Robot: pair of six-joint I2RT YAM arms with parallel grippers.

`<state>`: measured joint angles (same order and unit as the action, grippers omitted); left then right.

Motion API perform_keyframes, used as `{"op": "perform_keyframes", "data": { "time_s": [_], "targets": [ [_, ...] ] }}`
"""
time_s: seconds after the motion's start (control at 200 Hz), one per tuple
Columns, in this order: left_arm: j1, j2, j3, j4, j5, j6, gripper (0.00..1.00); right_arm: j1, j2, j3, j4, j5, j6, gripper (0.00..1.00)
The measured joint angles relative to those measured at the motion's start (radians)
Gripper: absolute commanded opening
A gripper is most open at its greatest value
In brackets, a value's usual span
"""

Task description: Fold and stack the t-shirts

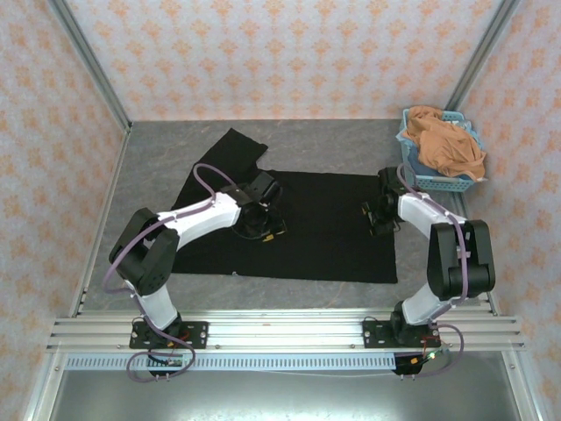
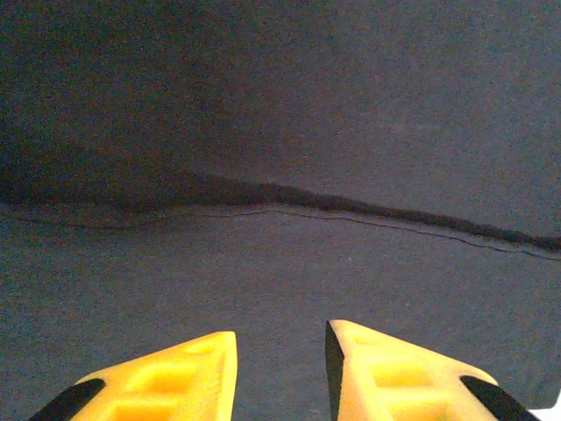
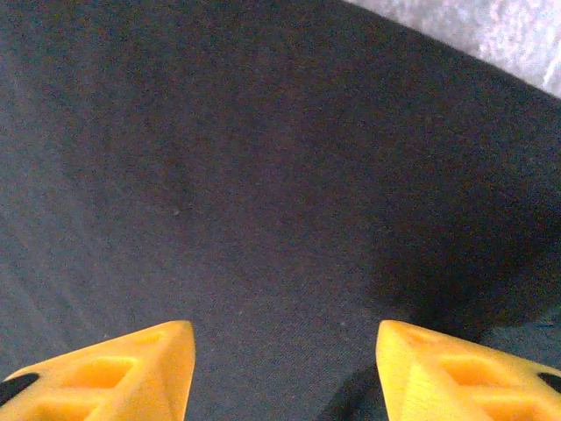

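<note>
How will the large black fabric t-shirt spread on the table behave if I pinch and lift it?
Probably floppy: the large black fabric t-shirt lies thin and flat, so it should sag from any pinch point. The raised fold edge suggests stacked layers; a pinch might catch only the top one. Pushed, it would likely bunch.

The black t-shirt lies spread under the right gripper, its cloth smooth and almost without creases; two yellow fingers rise from the bottom edge, one at lower left and the other at lower right, the jaws well apart with bare dark cloth between them; just by the lower-right finger the fabric sinks into a darker fold or shadow; in the upper right corner the shirt's edge runs aslant, with pale grey speckled worktop beyond it.
</note>
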<state>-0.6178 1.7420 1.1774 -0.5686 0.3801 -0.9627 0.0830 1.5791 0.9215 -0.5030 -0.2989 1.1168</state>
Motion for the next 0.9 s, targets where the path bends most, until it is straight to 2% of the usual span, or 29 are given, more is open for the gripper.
{"op": "perform_keyframes", "data": {
  "time_s": [0.095,0.19,0.27,0.43,0.545,0.761,0.901],
  "targets": [
    [0.013,-0.005,0.000,-0.029,-0.021,0.012,0.32,0.000,-0.015,0.012,-0.018,0.026,-0.040,0.53],
    [0.076,-0.037,-0.015,-0.052,-0.030,0.026,0.30,0.007,-0.076,0.013,-0.060,0.066,-0.100,0.49],
    [0.182,-0.084,-0.033,-0.087,-0.051,0.046,0.26,0.032,-0.142,0.013,-0.097,0.092,-0.158,0.44],
    [0.407,-0.122,-0.054,-0.163,-0.101,0.094,0.25,0.141,-0.222,-0.021,-0.134,0.105,-0.216,0.33],
    [0.512,-0.121,-0.095,-0.205,-0.132,0.116,0.26,0.195,-0.237,-0.076,-0.161,0.104,-0.229,0.29],
    [0.608,-0.074,-0.158,-0.220,-0.169,0.122,0.25,0.200,-0.233,-0.143,-0.193,0.105,-0.236,0.28],
    [0.652,-0.059,-0.206,-0.208,-0.183,0.098,0.24,0.200,-0.158,-0.143,-0.190,0.100,-0.251,0.27]
  ]
}}
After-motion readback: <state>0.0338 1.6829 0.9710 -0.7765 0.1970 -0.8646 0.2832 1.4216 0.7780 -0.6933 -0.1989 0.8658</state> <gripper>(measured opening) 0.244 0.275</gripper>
